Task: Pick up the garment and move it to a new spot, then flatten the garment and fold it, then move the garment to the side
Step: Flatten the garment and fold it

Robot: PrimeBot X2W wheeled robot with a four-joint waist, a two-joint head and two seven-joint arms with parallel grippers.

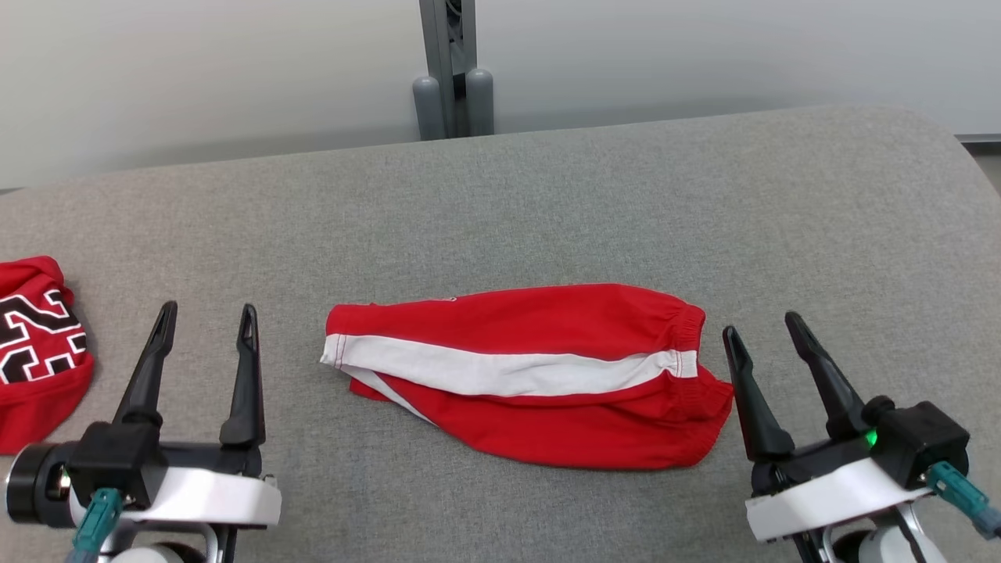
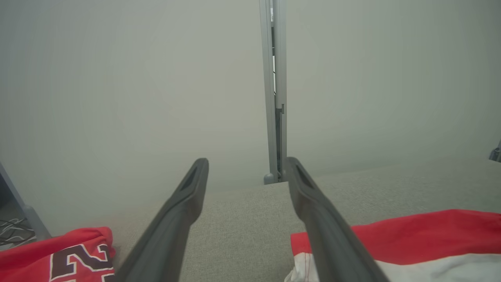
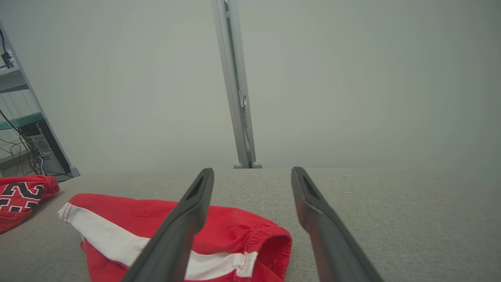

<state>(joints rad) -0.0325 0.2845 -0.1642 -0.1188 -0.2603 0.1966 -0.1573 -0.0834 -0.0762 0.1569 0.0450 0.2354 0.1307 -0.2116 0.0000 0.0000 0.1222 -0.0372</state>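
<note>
**A:** Where do the end effectors stand?

**B:** The left end effector is spread wide with nothing between its fingers, near the hem end of the garment. The right end effector is just as wide and also empty, just beside the waistband end. I see neither one gripping cloth.

**A:** And the garment itself?

**B:** It is a pair of red shorts with a white stripe, lying across the middle of the tabletop. One leg is doubled loosely over the other, and the near edge is rumpled.

**A:** So how far along is the task?

**B:** I judge it to be at the beginning. Nothing is lifted, and the lie looks casual rather than flattened and folded. Pick-up, move, flatten, fold and set-aside all seem left to do.

**A:** Is there room to work?

**B:** Plenty. Bare grey cloth runs behind the shorts to the far edge by the wall and the post, and out toward the rounded right corner. The left side is tighter, because a red numbered jersey lies at that edge, well apart from the shorts.
</note>
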